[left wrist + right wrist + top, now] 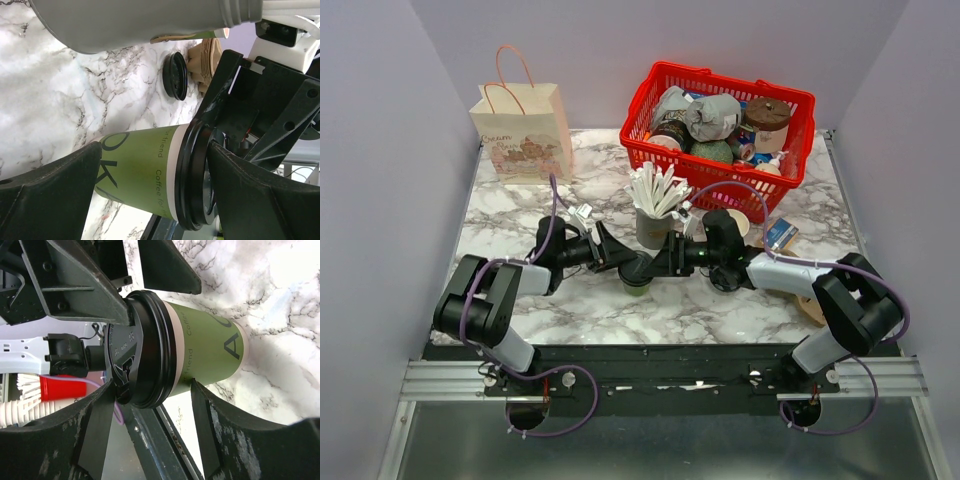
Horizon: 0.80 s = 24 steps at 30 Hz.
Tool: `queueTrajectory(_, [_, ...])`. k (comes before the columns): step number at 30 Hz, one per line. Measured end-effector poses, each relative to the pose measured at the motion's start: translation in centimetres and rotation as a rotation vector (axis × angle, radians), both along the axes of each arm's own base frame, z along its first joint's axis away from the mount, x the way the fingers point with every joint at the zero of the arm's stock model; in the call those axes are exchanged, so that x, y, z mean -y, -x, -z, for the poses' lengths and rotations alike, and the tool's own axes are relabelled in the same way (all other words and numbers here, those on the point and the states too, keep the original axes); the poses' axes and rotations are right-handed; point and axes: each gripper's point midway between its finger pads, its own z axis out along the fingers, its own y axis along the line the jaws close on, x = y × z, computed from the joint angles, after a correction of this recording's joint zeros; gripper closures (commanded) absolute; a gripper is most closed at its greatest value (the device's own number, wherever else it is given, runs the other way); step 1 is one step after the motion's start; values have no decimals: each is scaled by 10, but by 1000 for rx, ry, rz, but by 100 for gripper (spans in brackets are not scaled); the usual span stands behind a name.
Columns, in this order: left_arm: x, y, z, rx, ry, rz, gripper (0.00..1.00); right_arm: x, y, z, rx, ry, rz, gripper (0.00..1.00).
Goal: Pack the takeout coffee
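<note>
1. The takeout coffee [638,278] stands up on the table [520,225], near the middle, w/ its black lid on top of the green cup.
2. It is right btw the two arms. The left gripper [620,258] comes at it from the L side & the right gripper [662,264] from the R side.
3. Both grippers are turned on their side, so one finger is up by the lid & one is lower down.
4. L jaws: wide apart. In the right wrist view the top finger [75,285] touches the lid rim. The other finger [170,265] is off the green side, w/ a bit of table showing in the gap.
5. R jaws: part shut, closed on the cup. One finger [95,430] is in front of the lid edge & the other [225,440] has its tip at the cup's side.
6. Just behind the coffee is a grey cup of white sticks [651,228].
7. A red basket [640,150] full of stuff sits at the back R. A paper bag [523,135] w/ pink handles stands at the back L.
8. A spare black lid [175,75] lies on the table, apart from the coffee.
</note>
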Motion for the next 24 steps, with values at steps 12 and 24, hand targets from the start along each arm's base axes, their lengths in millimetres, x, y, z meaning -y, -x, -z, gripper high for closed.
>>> queueTrajectory(12, [7,-3,7,-99,62,28,5,0,-3,0,17,0,0,32])
queueTrajectory(24, [-6,-1,18,-128,69,-16,4,-3,-6,-1,58,-3,-22,32])
